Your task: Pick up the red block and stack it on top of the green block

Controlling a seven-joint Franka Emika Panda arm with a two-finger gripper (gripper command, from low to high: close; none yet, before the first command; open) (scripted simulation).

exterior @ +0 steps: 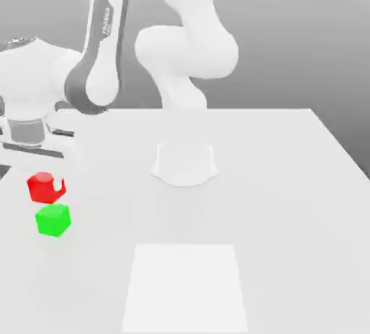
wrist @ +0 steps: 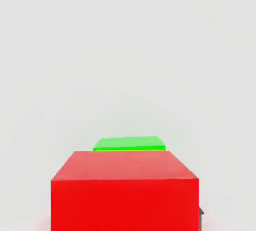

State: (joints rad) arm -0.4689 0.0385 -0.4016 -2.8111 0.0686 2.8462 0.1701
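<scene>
Hanging at the exterior view's left, the white Franka arm's two-finger gripper (exterior: pixel 45 181) is closed on the small bright red cube with smooth plain faces (exterior: pixel 45 187), which sits raised off the pale grey tabletop (exterior: pixel 289 202) between the jaws; the jaws are drawn in as far as the cube's width allows and hold nothing else. The small bright green cube of matching size (exterior: pixel 53 220) rests on the table just in front and slightly toward the exterior view's right of the carried one, with a thin gap between them, so the two are near but not touching. In the hand view the red cube (wrist: pixel 125 192) looms large in the foreground and a strip of the green cube's top (wrist: pixel 130 143) peeks out beyond it, which suggests the red cube is still short of the green one, not over it. Both blocks look rigid and light, with slick flat faces, so a squeeze on two opposite side walls near mid-height seems the safest hold; a grip too near an edge could let the cube twist. The stacking itself looks not yet done, and a higher lift and a move over the green cube before lowering appear needed.
</scene>
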